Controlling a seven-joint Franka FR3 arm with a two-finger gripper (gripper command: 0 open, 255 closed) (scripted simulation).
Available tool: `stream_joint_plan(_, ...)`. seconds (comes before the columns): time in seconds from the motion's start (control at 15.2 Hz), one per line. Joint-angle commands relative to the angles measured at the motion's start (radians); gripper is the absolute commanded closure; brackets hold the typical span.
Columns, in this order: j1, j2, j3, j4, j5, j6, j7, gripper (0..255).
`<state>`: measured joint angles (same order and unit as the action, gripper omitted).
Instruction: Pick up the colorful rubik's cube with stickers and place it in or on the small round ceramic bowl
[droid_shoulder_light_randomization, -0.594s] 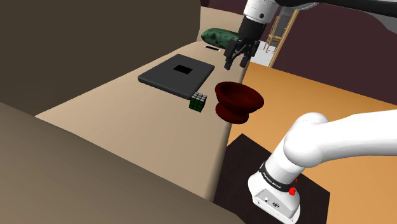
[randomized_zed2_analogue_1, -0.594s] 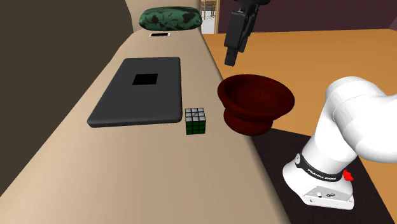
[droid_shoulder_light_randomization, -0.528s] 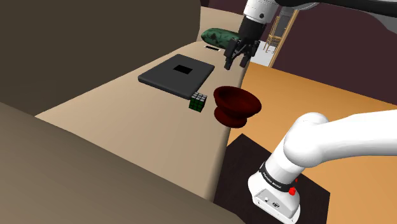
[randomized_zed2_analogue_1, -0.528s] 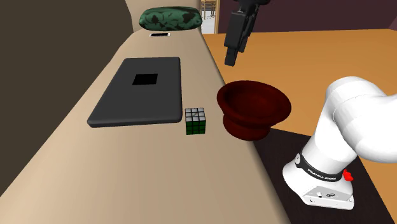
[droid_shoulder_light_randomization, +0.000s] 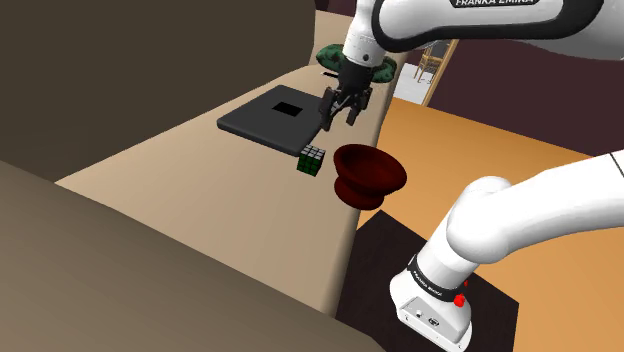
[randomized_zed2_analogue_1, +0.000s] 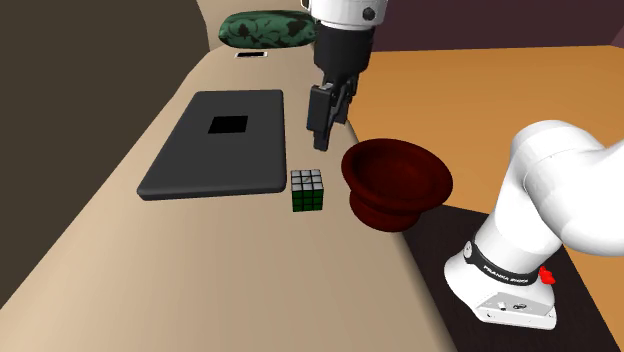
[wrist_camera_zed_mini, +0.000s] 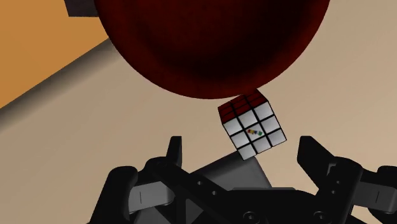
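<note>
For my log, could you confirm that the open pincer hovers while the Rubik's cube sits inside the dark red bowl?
Not inside: the second exterior view shows the Rubik's cube on the counter beside the dark red bowl; the open pincer hovers.

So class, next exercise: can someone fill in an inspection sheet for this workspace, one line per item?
Surface: long tan counter, flat.
Job's things: Rubik's cube upright on the counter, white face up. The dark red bowl stands close beside it at the counter's edge, apart from it and with nothing inside.
Clutter: dark grey flat slab behind the cube; mottled green cushion and a small flat white item at the far end.
Grippers: black claw open, holding nothing, hovering above the cube and the slab's corner.
Cables: nothing seen.
Surroundings: orange floor; dark stand under the arm.
</note>
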<state>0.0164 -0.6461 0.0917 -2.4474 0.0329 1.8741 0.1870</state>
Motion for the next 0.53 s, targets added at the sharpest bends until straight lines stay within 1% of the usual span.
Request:
stream_joint_plan(0.0, 0.006, 0.062, 0.016, -0.007, 0.005, 0.063, 0.010, 0)
stream_joint_plan(0.33, 0.015, 0.229, 0.053, -0.002, 0.006, 0.206, 0.036, 0)
stream_joint_plan(0.46, 0.015, 0.246, 0.056, -0.010, 0.005, 0.230, 0.039, 0)
